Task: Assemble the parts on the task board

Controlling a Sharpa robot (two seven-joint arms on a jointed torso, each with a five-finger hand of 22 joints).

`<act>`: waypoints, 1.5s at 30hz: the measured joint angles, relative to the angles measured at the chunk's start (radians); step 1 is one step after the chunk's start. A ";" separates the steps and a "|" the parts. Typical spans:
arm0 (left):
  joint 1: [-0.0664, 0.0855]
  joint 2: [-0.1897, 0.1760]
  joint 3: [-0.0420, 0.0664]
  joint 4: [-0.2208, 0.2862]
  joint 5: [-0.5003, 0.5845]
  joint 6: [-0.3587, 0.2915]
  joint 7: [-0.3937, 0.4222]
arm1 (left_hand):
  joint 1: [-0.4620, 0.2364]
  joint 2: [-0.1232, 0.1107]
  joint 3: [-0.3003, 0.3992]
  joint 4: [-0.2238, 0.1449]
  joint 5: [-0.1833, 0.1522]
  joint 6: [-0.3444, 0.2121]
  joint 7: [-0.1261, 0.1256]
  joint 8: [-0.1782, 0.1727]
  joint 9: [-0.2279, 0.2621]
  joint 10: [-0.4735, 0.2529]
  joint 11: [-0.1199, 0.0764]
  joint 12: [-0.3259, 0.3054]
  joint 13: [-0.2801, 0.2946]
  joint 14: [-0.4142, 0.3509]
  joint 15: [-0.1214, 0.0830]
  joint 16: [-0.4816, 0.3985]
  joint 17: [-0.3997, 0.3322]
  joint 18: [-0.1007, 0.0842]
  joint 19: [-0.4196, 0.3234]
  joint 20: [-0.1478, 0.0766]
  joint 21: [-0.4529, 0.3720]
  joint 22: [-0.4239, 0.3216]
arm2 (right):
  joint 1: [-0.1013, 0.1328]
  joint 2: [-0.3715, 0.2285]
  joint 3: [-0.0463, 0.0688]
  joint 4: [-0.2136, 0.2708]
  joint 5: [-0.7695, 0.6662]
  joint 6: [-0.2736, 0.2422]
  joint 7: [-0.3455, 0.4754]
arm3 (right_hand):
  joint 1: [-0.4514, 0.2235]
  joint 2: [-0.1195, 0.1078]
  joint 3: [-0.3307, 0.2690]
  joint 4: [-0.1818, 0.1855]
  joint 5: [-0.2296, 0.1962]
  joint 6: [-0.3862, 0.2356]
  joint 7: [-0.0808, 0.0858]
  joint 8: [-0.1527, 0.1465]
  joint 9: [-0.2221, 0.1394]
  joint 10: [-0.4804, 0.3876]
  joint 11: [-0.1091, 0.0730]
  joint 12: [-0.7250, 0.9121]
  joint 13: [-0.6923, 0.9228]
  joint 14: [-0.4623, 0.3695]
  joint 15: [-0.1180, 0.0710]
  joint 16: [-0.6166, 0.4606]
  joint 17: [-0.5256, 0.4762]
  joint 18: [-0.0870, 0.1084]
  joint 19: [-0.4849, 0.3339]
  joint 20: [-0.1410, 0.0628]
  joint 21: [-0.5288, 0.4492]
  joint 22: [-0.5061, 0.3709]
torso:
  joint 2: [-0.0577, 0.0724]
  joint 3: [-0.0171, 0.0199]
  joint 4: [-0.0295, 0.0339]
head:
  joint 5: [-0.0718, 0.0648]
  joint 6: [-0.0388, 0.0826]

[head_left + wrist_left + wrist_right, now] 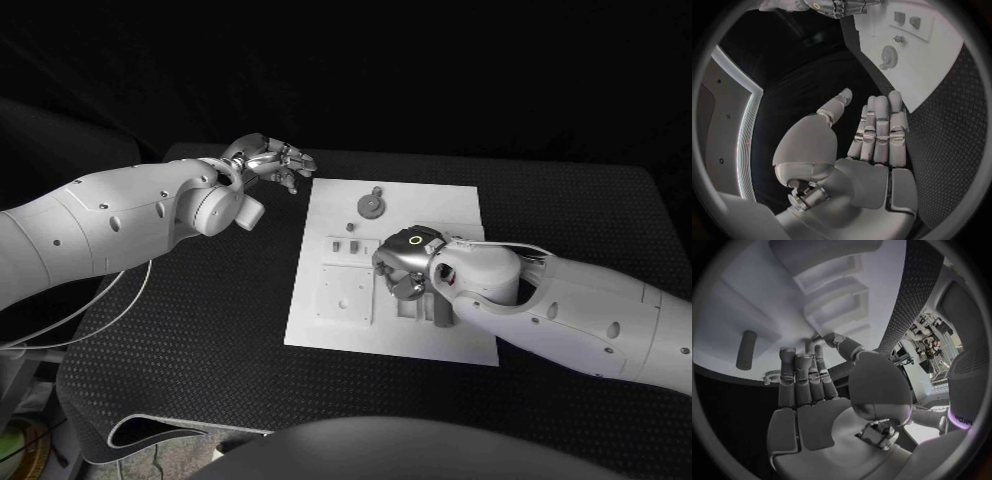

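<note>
The white task board (433, 205) lies in the middle of the black table. A round toothed part (374, 205) sits near its far edge, with one small part (343, 245) just nearer and another just beyond. My right hand (405, 267) is low over the board's middle. In the right wrist view its fingers (798, 375) stretch toward the board (742, 305); thumb and one fingertip meet at the surface, and I cannot tell whether anything is between them. My left hand (271, 160) hovers off the board's far left corner, its fingers (879, 125) together and thumb apart, holding nothing.
A square recessed plate (346, 290) lies on the board's near left. A dark oblong piece (746, 349) rests on the board beyond my right fingers, beside raised white blocks (836, 290). Black table (188, 330) surrounds the board. A cable (87, 310) hangs under my left arm.
</note>
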 measured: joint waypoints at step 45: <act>0.000 -0.001 0.000 0.001 0.000 0.003 -0.004 | 0.000 0.000 0.000 0.000 0.000 -0.001 0.004 0.000 0.000 -0.001 -0.005 0.000 0.001 0.000 0.000 0.000 0.000 0.000 0.001 0.001 0.000 0.000 | 0.005 0.012 -0.015 -0.011 0.004 -0.008 0.002 | -0.013 -0.050 -0.013 0.013 0.006 -0.014 -0.014 0.000 -0.015 0.031 -0.005 0.014 -0.006 -0.002 0.005 0.000 -0.011 0.002 -0.002 0.006 0.000 -0.001 | 0.000 -0.0003 0.0010 | -0.002 0.000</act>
